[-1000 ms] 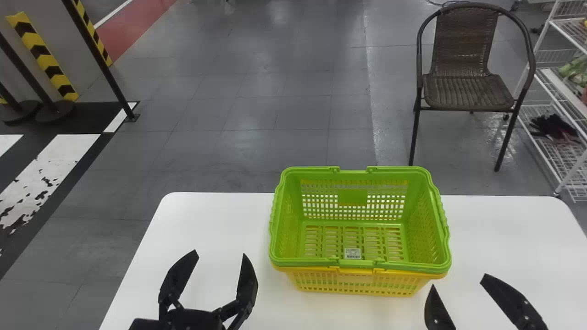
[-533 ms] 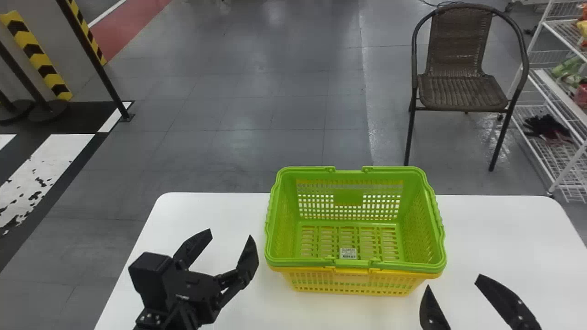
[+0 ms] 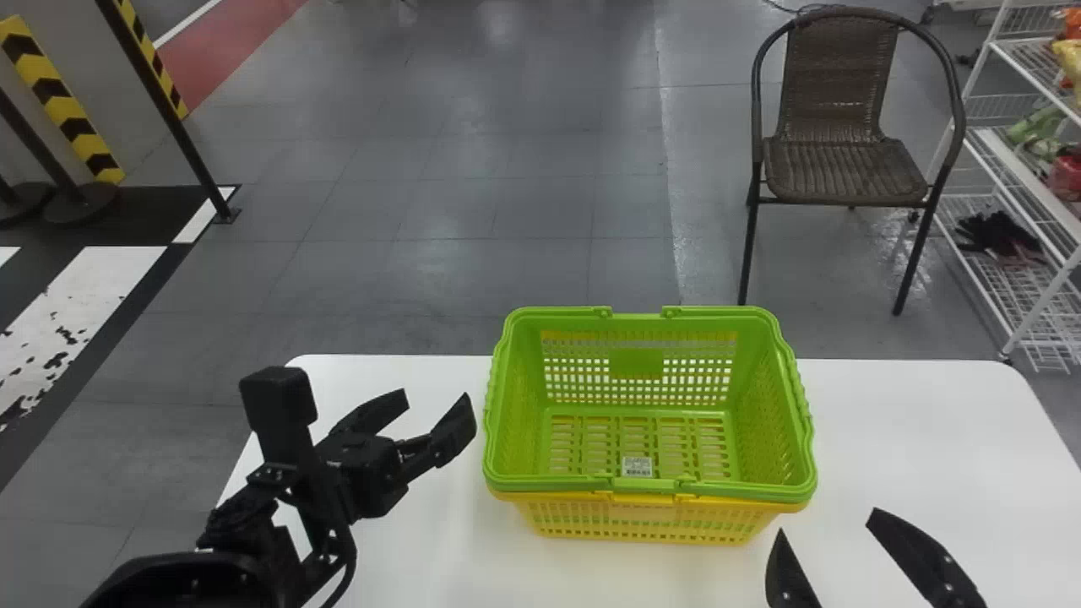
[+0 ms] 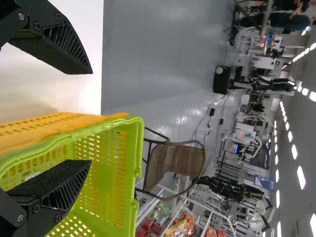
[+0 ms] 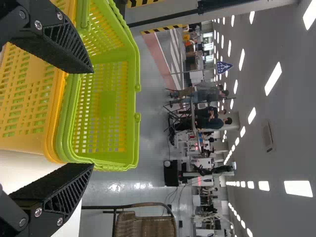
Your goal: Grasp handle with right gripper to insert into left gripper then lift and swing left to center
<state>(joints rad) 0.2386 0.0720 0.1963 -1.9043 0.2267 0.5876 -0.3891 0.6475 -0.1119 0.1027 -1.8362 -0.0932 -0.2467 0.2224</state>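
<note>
My left gripper (image 3: 432, 407) stands open left of the baskets, above the table's left part, in the head view. My right gripper (image 3: 823, 540) is open at the bottom, just right of the baskets' near right corner. A green basket (image 3: 638, 483) sits nested in a yellow basket (image 3: 642, 519), its handle folded along the rim. In the left wrist view the left gripper (image 4: 91, 118) holds nothing, with the green basket (image 4: 101, 182) beyond its fingers. The right wrist view has the right gripper (image 5: 93, 118) empty, the green basket (image 5: 106, 103) beyond it.
The baskets rest on a white table (image 3: 912, 439). Behind it on the floor stand a brown wicker chair (image 3: 844, 169) and, at the right, a white wire shelf (image 3: 1013, 177). Black posts (image 3: 160, 101) rise at the far left.
The left gripper has moved farther forward over the table, bringing more of its arm into sight. The whole head view has shifted slightly, with baskets and chair sliding a little left.
</note>
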